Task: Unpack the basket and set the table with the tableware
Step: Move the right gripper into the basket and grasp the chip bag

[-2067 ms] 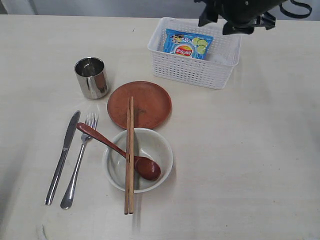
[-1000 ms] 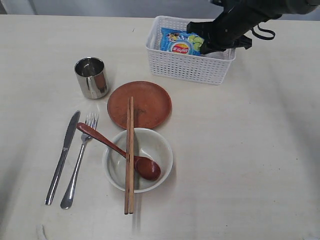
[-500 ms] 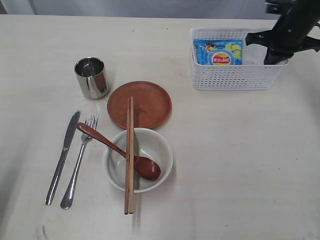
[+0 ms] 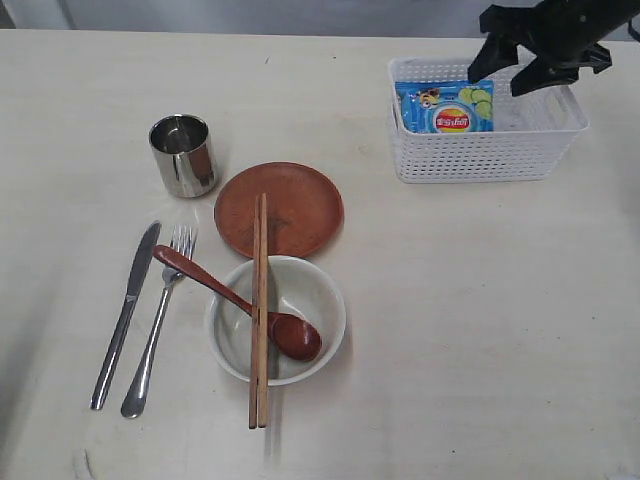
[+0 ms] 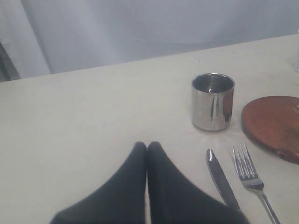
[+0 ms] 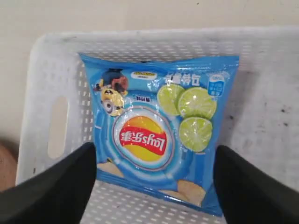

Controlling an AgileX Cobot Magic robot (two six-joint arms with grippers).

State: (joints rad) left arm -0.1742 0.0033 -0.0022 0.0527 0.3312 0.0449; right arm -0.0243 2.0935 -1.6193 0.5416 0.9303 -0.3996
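The basket [image 4: 480,158] has slid right along the counter's [image 4: 480,330] far edge. My right fingers [image 6: 51,191] now hang spread above its chips packet [image 6: 154,135], left fingers [image 5: 135,186] pressed together. Light, stiff plastic, probably; I'd grip the rim or handle cut-out [image 6: 57,126].

Seeing pale cream table [image 4: 480,330], faint wood grain, filling nearly whole exterior view. Beyond far edge: flat grey band [image 4: 250,14], can't tell if wall or floor. White patch [image 4: 35,12] at that band's left end, unclear what. From left wrist view: plain grey-blue backdrop [image 5: 163,28] behind table, vertical crease in it; curtain or wall, can't tell. Light soft, even, shadows diffuse.
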